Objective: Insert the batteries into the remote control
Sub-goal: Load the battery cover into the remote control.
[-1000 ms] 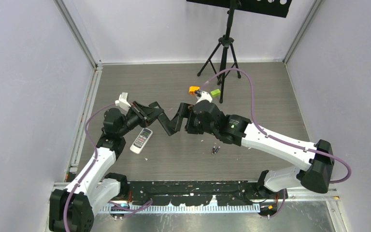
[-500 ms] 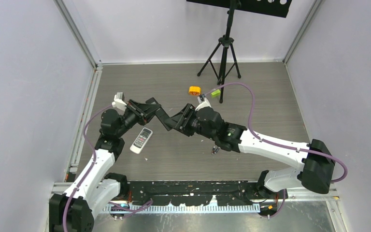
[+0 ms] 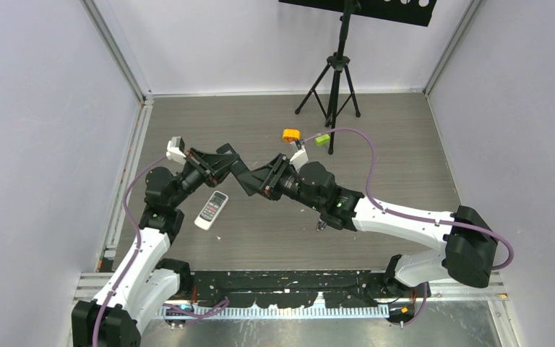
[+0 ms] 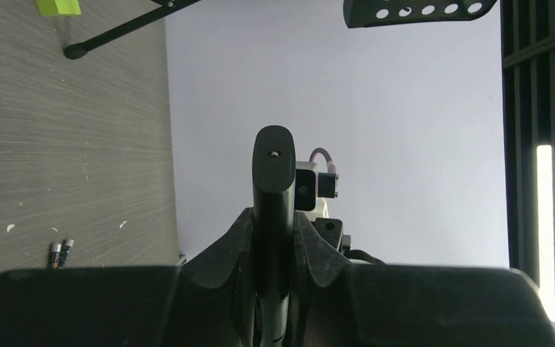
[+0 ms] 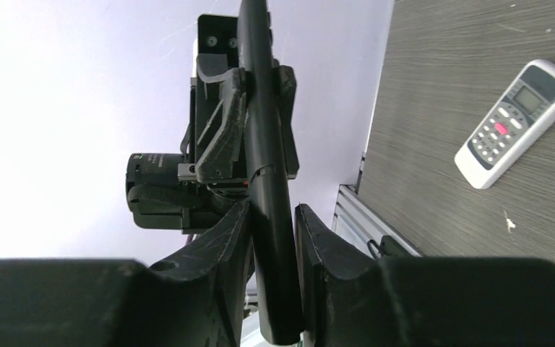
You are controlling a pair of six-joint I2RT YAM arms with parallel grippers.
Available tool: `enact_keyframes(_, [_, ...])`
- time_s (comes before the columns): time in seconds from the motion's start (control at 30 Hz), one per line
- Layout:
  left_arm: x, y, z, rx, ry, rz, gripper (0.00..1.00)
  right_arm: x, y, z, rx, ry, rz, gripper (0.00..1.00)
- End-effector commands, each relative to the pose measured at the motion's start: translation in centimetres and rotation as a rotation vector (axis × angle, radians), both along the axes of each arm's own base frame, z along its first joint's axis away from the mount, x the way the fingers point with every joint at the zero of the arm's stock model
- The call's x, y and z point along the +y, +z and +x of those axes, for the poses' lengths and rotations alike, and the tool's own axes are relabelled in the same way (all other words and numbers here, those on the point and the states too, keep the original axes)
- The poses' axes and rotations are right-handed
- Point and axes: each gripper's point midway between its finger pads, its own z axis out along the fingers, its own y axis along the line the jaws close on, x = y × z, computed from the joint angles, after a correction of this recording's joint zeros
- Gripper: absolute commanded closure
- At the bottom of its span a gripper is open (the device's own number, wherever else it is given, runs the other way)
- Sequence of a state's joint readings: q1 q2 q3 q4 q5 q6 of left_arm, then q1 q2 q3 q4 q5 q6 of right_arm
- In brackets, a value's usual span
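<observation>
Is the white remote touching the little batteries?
Apart. The top view shows the white remote lying on the left and the batteries well to its right, with bare table between them.

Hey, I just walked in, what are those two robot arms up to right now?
The left arm holds one slim black device, probably a remote seen edge-on, in the air between the two arms. The left gripper is clamped on one end, and the right gripper is closing its fingers around the other end. A white remote lies face up on the table below the left arm. Two small batteries lie loose on the table by the right arm, not picked up.
</observation>
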State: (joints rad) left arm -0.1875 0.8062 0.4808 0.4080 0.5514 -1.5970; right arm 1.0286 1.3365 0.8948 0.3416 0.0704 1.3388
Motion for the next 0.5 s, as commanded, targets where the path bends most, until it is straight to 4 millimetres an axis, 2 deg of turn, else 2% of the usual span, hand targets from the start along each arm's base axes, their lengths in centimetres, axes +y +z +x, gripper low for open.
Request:
enact_keyframes(0.0, [-1.4, 5.2, -4.1, -0.193, -0.175, -0.041, 1.0, 0.3, -1.4, 2.1, -0.021, -0.03, -0.039, 0.71])
enact_keyframes(0.17, [-1.6, 4.9, -4.7, -0.196, -0.203, -0.031, 1.0, 0.3, -0.8, 2.6, -0.07, -0.013, -0.023, 0.77])
enact_keyframes(0.3, [-1.6, 5.2, -4.3, -0.208, -0.202, -0.035, 1.0, 0.3, 0.2, 2.4, -0.143, 0.006, -0.018, 0.78])
enact_keyframes(0.47, [-1.9, 5.9, -4.0, -0.225, -0.231, -0.055, 1.0, 0.5, 0.0, 3.1, -0.149, -0.006, -0.015, 0.78])
